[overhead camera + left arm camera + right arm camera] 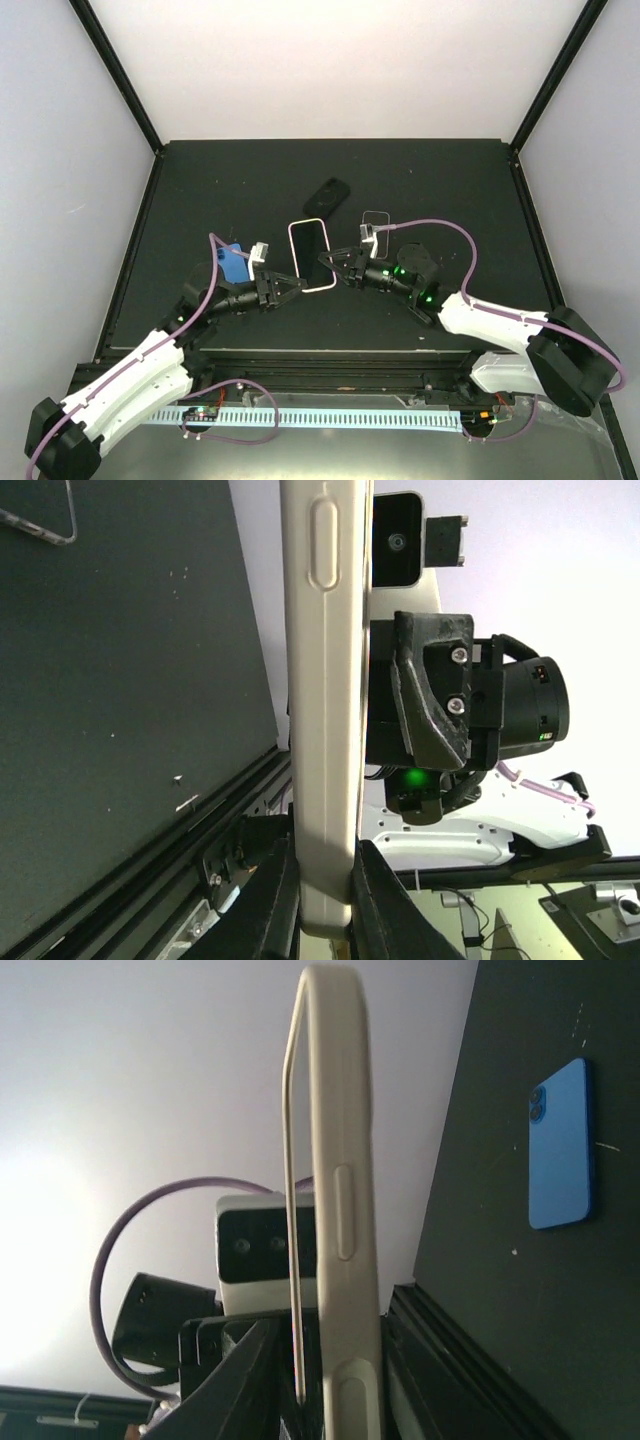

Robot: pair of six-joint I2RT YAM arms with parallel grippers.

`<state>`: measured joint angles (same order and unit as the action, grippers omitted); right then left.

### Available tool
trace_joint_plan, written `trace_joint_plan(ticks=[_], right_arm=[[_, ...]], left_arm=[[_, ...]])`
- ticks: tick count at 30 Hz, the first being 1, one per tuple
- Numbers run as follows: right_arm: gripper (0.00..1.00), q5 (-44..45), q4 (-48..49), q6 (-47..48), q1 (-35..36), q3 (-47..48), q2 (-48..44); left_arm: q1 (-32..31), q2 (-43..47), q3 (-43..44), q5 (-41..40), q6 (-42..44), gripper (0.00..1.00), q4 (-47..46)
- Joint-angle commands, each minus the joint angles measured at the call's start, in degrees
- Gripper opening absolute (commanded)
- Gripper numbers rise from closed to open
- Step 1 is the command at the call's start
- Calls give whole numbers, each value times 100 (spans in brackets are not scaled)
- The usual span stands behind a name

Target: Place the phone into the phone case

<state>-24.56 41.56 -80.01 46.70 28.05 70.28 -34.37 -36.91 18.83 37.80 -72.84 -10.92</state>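
Observation:
The cream phone case [310, 255] is held up off the black table between both arms. My left gripper [297, 283] is shut on its lower left edge; in the left wrist view both fingers press the case's rim [325, 780]. My right gripper [335, 260] straddles the right edge. In the right wrist view the case [345, 1250] stands between those jaws, touching the right finger, and how tight the left one sits is unclear. The blue phone [235, 263] lies flat on the table at the left, camera side up [560, 1145].
A dark flat object [327, 195] lies behind the case. A clear case [376, 222] rests on the table to the right, also seen in the left wrist view [40, 515]. The table's raised black frame [300, 355] runs along the near edge.

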Motion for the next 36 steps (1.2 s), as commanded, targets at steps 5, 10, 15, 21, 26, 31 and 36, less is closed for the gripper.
trace_joint_plan(ticks=[5, 10, 15, 21, 26, 31, 36], right_arm=[[26, -921, 41, 601, 14, 63, -144], [16, -773, -180, 743, -21, -76, -315], [13, -610, -835, 1121, -45, -31, -620], [11, -541, -1069, 1168, -131, -124, -843], [10, -683, -1527, 1390, -525, -89, -888], [10, -973, -2315, 1796, -1200, -44, -963], [10, -708, -4139, 2979, -1909, 307, -1086]], left_arm=[[-24, -310, 426, -11, 378, 1, 21], [-22, -422, 430, -44, 485, 7, 135], [-18, -326, 534, -296, 719, 27, 647], [-20, -319, 627, -602, 872, 61, 1048], [33, -481, 934, -1141, 1328, 84, 1851], [322, -866, 1489, -2077, 1839, 95, 3201], [1423, -1209, 1799, -2997, 2316, 99, 4289]])
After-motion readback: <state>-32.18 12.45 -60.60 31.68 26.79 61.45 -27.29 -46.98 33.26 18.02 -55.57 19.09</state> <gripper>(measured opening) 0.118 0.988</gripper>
